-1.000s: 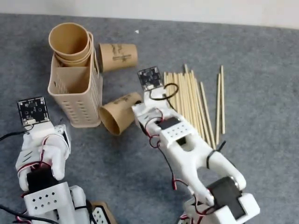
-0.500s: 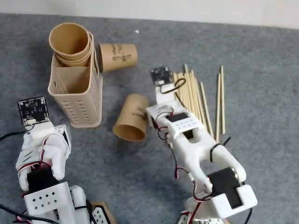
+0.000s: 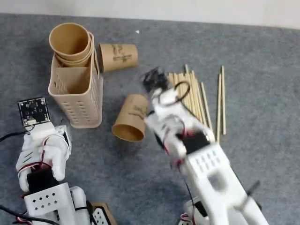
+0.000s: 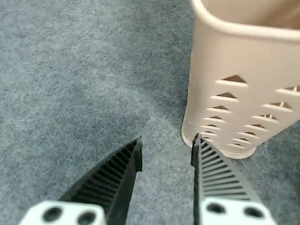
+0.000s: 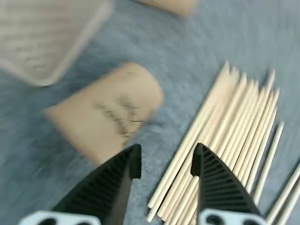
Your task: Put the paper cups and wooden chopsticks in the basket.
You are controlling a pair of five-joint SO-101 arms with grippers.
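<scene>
Already the basket (image 3: pixel 77 101) holds stacked paper cups (image 3: pixel 70 42); 2 loose cups (image 3: pixel 131 117) lie outside; left gripper (image 4: pixel 167 139) and right gripper (image 5: pixel 167 147) gape empty

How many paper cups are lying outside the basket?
2. One cup lies on its side beside the basket's far end; the other cup lies on its side between the basket and the chopsticks.

Grey carpeted tabletop (image 3: pixel 262 56). Pale strip (image 3: pixel 187 9) along the 12 o'clock edge. Small white speck (image 3: pixel 137 32), toward 11 o'clock. Brown board corner (image 3: pixel 104 212), at 7 o'clock.
</scene>
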